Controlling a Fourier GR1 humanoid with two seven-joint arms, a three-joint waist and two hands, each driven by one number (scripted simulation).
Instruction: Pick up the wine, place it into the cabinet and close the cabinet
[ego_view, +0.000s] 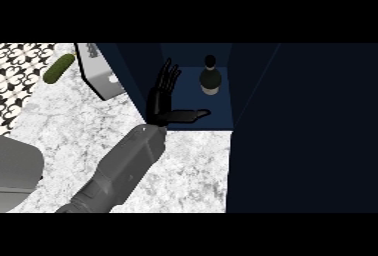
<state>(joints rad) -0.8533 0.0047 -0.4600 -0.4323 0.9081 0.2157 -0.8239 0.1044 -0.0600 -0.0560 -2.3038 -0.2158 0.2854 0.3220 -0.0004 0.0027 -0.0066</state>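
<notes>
Marble-grey worktop fills the nine o'clock half of the head view, with a green cucumber lying at eleven o'clock beside a patterned tile backsplash and a pale box-like object standing next to it; what that object is cannot be made out. At the centre, one grey forearm rises from six o'clock and ends in a black robot hand, fingers straight and released, thumb pointing towards three o'clock, holding nothing. Which arm this is cannot be told for certain, though it enters from the seven o'clock side and reads as the left; no second hand shows. Just towards three o'clock of the fingers, apart from them, the wine bottle stands upright on the blue floor of the open cabinet. The dark cabinet door covers the three o'clock side. With the wine apparently already inside, closing looks like the step in hand. Done well, the hand would draw back towards six o'clock clear of the bottle, then push the door's free edge with flat fingers in one smooth swing, watching that nothing nudges the upright bottle.
</notes>
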